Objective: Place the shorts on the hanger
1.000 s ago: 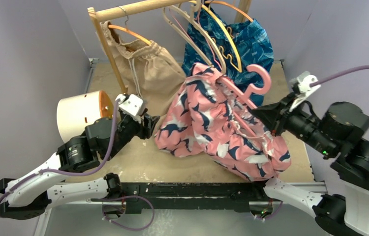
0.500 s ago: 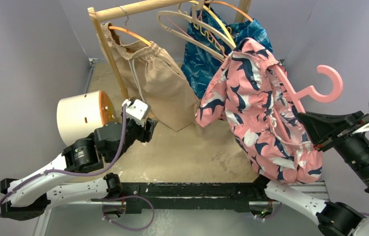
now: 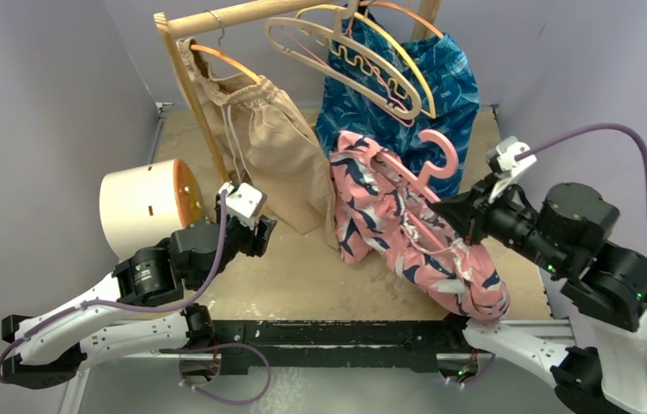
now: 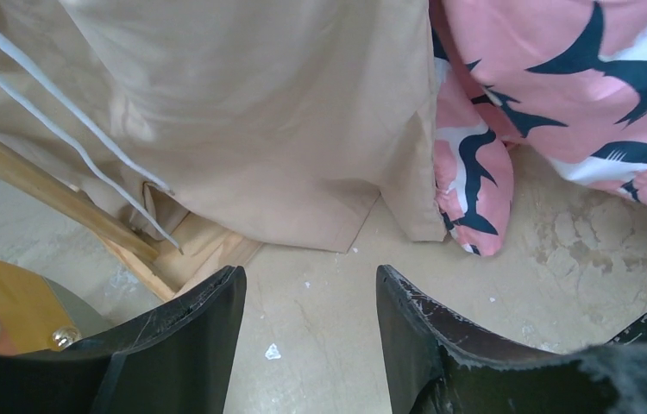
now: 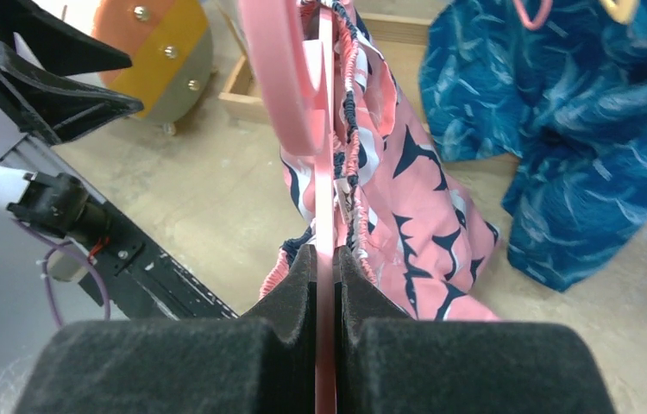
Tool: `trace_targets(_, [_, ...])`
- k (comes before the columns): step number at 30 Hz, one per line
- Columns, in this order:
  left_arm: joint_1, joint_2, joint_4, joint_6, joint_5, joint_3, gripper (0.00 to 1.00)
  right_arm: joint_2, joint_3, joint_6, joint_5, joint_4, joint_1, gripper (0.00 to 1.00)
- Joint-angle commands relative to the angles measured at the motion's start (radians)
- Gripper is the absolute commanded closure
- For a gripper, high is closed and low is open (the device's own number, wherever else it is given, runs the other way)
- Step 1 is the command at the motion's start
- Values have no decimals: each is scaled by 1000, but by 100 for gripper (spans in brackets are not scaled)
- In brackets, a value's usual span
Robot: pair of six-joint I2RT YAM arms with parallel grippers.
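The right jaws are pressed together on the hanger, pinching its thin flat edge between the two dark pads. In the top view the hanger is held up above the tabletop, its thick hook pointing upward and free, not on the wooden rail. The shorts hang from it: the gathered waistband sits around the hanger's arm, and the cloth falls down and toward the near edge of the tabletop. In the right wrist view the shorts are just to the right of the hanger's edge, with the elastic waist touching it. In the left wrist view one lower corner of the shorts seems to touch the tabletop, just beside the hem of the beige shorts.

The left jaws are spread apart with nothing between them. They are high over bare tabletop and point toward the beige shorts, which hang from an orange hanger on the rail. The blue shorts hang behind the pink ones, with empty beige hangers in front of them. A white cylinder with an orange end lies at the left.
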Motion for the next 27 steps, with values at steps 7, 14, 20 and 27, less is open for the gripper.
trace_targets(7, [5,-64,30,-31,18,-58,43,82,-8,-43,-243,342,-3,100])
trace_targets(14, [4,-107,39,-28,49,-93,43,168,17,-71,-188,430,-4,100])
trace_targets(20, [5,-180,72,-37,74,-161,35,256,78,-97,4,438,-4,100])
trace_targets(27, [5,-214,108,-48,49,-239,30,332,109,-96,78,565,-3,100])
